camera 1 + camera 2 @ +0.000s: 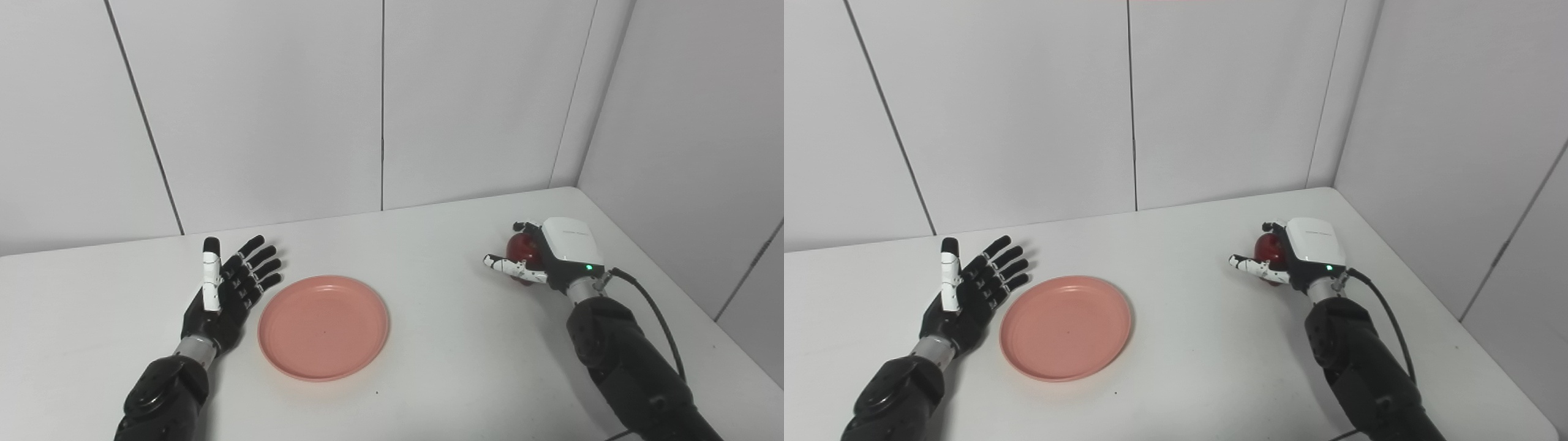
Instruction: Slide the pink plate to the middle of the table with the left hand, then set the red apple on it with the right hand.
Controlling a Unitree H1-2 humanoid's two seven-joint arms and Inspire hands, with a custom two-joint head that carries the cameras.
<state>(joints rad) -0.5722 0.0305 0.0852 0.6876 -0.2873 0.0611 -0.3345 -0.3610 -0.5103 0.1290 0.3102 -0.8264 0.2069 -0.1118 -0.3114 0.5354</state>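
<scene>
Fingers [260, 266] of the left hand [229, 288] are lying spread and straight, palm turned inward, holding nothing, just beside the left rim of the pink plate [323, 327] without clearly touching it. That plate is sitting flat on the white table [429, 367], somewhat left of the middle and bare inside. Well apart on the right, the right hand [545, 257] is curling around the red apple [522, 250], which is resting near the table's far right side; fingers are wrapping its top and far side while the thumb is reaching out beneath it, so I am judging this a grasp being taken.

For the pick to go well, the hand should be closing firmly before lifting, then carrying the apple across low and setting it down in the plate's centre, since a round fruit is likely to roll if let go near the rim.

Seen from the right eye, more of the table's right edge and front corner is showing; seen from the left eye, the plate is appearing nearer the picture's centre.
</scene>
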